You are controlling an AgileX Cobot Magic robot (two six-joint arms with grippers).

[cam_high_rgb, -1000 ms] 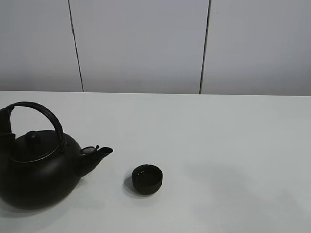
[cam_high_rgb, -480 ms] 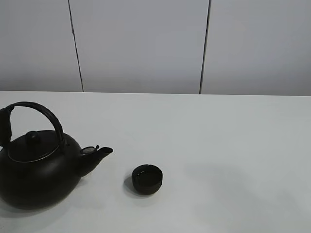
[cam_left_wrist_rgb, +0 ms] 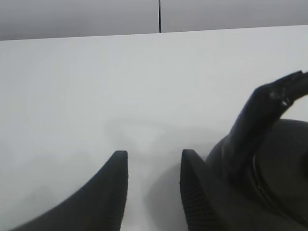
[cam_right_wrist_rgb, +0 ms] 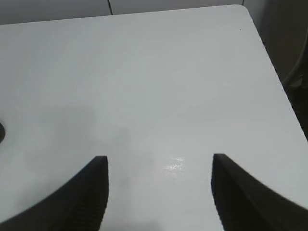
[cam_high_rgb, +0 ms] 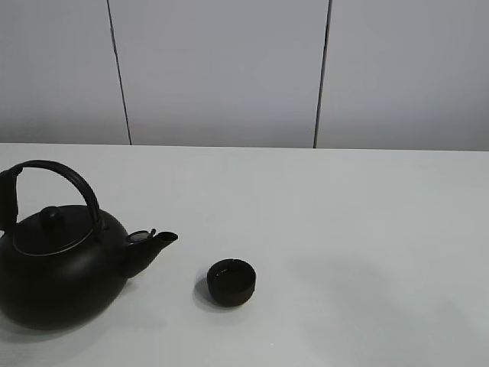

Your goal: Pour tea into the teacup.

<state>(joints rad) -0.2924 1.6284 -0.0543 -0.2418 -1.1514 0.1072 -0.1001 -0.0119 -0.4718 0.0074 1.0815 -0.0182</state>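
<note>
The teacup (cam_high_rgb: 231,282), small, round and matte black, stands on the white table just right of the kettle's spout. A faint sheen shows inside it; no stream of tea is in view. The big black kettle (cam_high_rgb: 61,271) rests upright at the left with its arched handle (cam_high_rgb: 72,180) up. In the left wrist view my left gripper (cam_left_wrist_rgb: 154,155) is open with only bare table between its fingers, and the kettle (cam_left_wrist_rgb: 269,159) lies just beside one finger. My right gripper (cam_right_wrist_rgb: 159,161) is wide open over bare table. Neither gripper shows clearly in the exterior high view.
The white table (cam_high_rgb: 344,229) runs back to a grey panelled wall (cam_high_rgb: 221,69). The right wrist view shows the table's rounded corner and side edge (cam_right_wrist_rgb: 269,67), with something dark (cam_right_wrist_rgb: 299,82) beyond it.
A dark shape by the left end of the kettle's handle has drawn back toward the left edge of the exterior high view. Kettle and teacup have not moved.
</note>
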